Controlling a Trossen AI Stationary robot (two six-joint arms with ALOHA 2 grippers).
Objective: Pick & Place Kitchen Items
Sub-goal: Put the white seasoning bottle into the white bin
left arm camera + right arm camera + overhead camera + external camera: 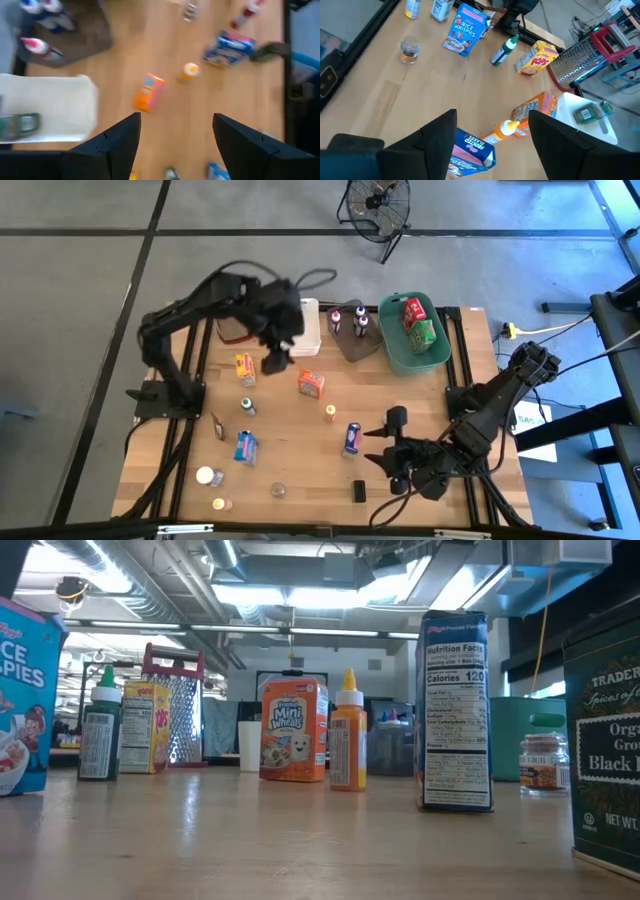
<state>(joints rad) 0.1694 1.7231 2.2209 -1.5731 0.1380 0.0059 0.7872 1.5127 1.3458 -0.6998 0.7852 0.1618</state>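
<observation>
Kitchen items stand scattered on the wooden table: a yellow box (pixel 245 368), an orange Mini Wheats box (pixel 311 384), an orange bottle (pixel 330 413), a blue Frosted box (pixel 352 439), a Rice Krispies box (pixel 246 447) and a green-capped bottle (pixel 247 406). My left gripper (pixel 275 358) hangs open high over the table's far left part, beside the white bin (pixel 308 328), with nothing between its fingers (pixel 120 142). My right gripper (pixel 375 448) stands open near the front right, pointing at the blue Frosted box (pixel 470 150) without touching it.
A green bottle (pixel 20 125) lies in the white bin. A green bin (pixel 440 355) holding red and green boxes stands at the far right, next to a grey tray (pixel 352 345) with three bottles. A grater (pixel 580 62) is at the far left. Small jars (pixel 209 476) sit near the front edge.
</observation>
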